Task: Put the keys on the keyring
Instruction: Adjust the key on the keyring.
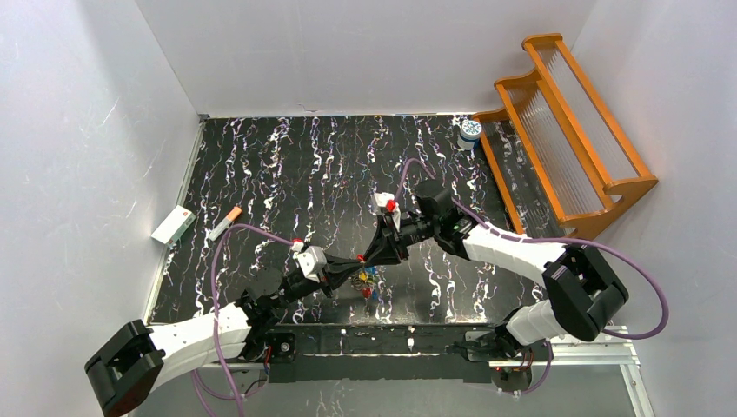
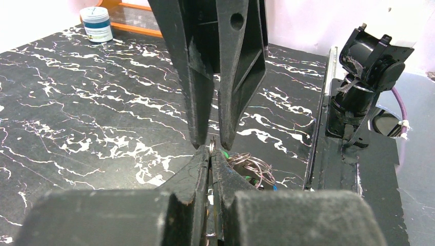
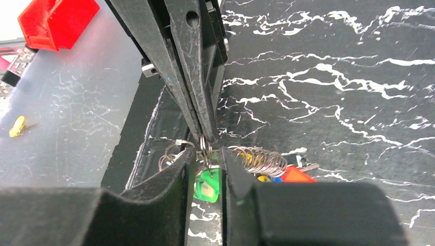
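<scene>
where it's at: the thin round metal keyring (image 3: 204,147) sits right where the two arms meet, well above the black, white-veined marble-look worktop (image 1: 287,165), around the middle of its near edge. The small silvery keys with coloured plastic heads (image 1: 366,284) are bunched under it.
left jaws: fully closed, and it looks like they're right on the ring wire.
right jaws: only a narrow gap, with the green-headed key (image 3: 206,187) and the wire inside it. Honestly can't tell if they're squeezing or just straddling.
slip risk: that wire is skinny and slick, so if the right side tugs sideways I'd expect it to pop out of the left pinch and the whole bunch to drop.
bump risk: the two sets of tips are nearly touching, so any overshoot knocks them together.
tangle risk: the loose wire loops (image 3: 261,161) next to the red-headed key (image 3: 292,174) could snag on the ring.
edge risk: this close to the near edge, a dropped key could skid off.
</scene>
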